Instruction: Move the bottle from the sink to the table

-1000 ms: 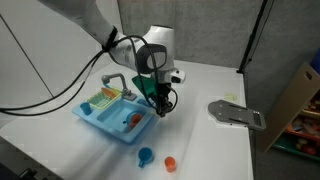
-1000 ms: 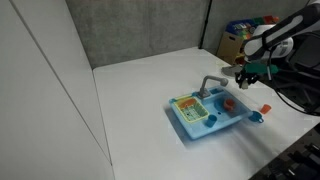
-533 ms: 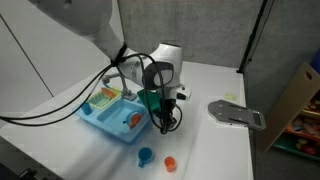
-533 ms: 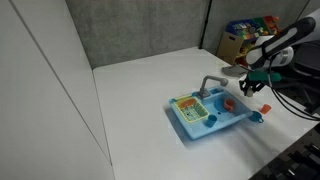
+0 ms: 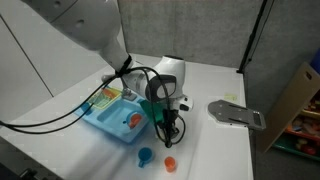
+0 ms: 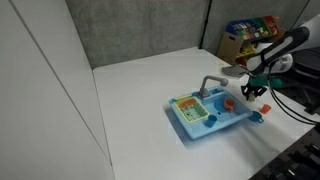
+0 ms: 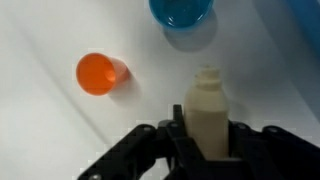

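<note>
My gripper is shut on the pale yellow bottle, which is held between the fingers with its neck pointing away from the gripper. In both exterior views the gripper hangs low over the white table, just beside the end of the light blue sink. The bottle is outside the basin. I cannot tell whether it touches the table.
A small blue cup and a small orange item lie on the table close to the gripper. A red-orange item lies in the sink. A grey metal plate lies further off.
The gripper has moved away from the sink and down toward the table, still holding the bottle.
</note>
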Controlling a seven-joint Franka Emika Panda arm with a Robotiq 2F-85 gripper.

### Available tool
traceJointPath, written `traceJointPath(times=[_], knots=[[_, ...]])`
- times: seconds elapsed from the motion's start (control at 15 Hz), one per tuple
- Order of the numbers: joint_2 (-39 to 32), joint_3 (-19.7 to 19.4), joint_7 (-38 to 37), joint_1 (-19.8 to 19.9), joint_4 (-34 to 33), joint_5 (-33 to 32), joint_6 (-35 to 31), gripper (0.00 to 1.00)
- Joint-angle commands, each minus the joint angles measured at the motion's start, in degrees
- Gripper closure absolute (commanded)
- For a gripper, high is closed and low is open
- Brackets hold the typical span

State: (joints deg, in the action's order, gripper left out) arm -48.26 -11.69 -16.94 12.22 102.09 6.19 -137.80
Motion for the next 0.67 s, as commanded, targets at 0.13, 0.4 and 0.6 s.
traceJointPath(times=[0.13, 0.4, 0.6], knots=[[-0.6, -0.4, 0.6, -0.3, -0.2, 0.4, 0.1, 0.70], [-0.8, -0.4, 0.5, -0.3, -0.2, 0.4, 0.1, 0.70], [-0.8, 0.2, 2.3, 0.3, 0.5, 0.4, -2.3, 0.92]])
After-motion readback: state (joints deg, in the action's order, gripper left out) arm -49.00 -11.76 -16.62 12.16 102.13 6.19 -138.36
